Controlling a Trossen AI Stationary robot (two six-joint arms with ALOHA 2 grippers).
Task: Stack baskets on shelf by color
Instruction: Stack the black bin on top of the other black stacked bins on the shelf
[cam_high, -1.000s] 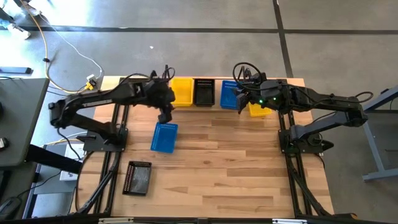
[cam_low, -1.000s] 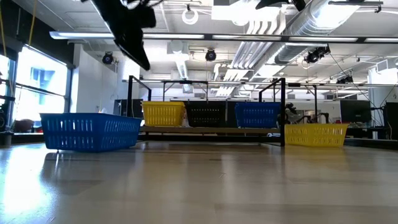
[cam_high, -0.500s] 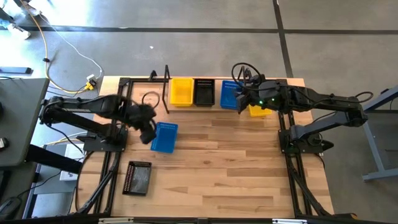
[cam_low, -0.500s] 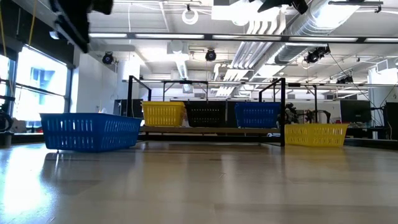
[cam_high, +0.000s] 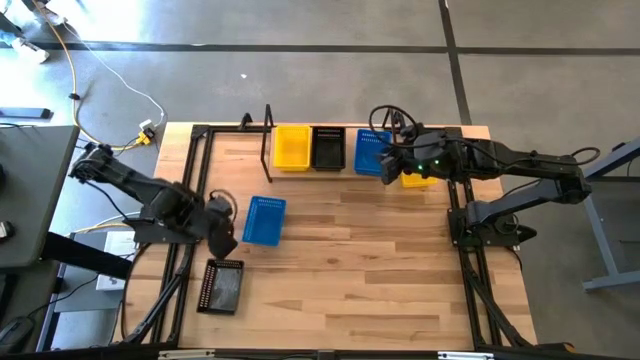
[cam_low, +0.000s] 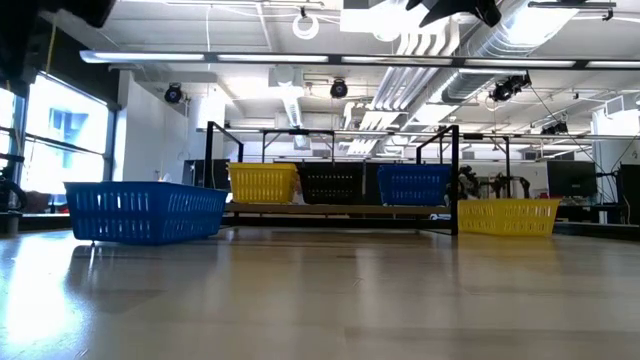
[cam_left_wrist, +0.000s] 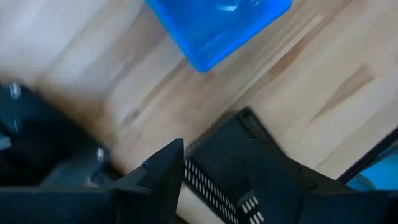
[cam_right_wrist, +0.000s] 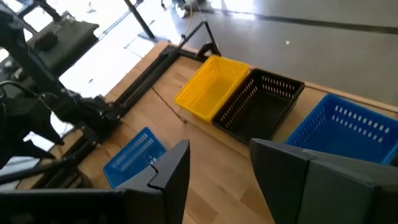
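Observation:
Three baskets stand side by side on the shelf (cam_high: 268, 130) at the table's far edge: a yellow basket (cam_high: 292, 147), a black basket (cam_high: 328, 147) and a blue basket (cam_high: 370, 150). A second yellow basket (cam_high: 420, 179) rests on the table just right of the shelf. A loose blue basket (cam_high: 264, 220) and a loose black basket (cam_high: 223, 286) lie flat on the table's left half. My left gripper (cam_high: 225, 243) hangs open above the gap between these two and touches nothing; the black basket (cam_left_wrist: 217, 162) shows past its fingers. My right gripper (cam_high: 384, 163) hovers open beside the shelf's blue basket (cam_right_wrist: 342, 127).
Black frame rails (cam_high: 190, 190) run along the table's left and right sides. The centre and near-right part of the wooden tabletop (cam_high: 350, 270) carry nothing. The low view shows the shelf row (cam_low: 332, 183) behind the loose blue basket (cam_low: 145, 212).
My left gripper has drawn back from the shelf's left end toward the table's near-left, passing left of the loose blue basket and ending by the loose black basket. The right arm has barely shifted. No basket has moved.

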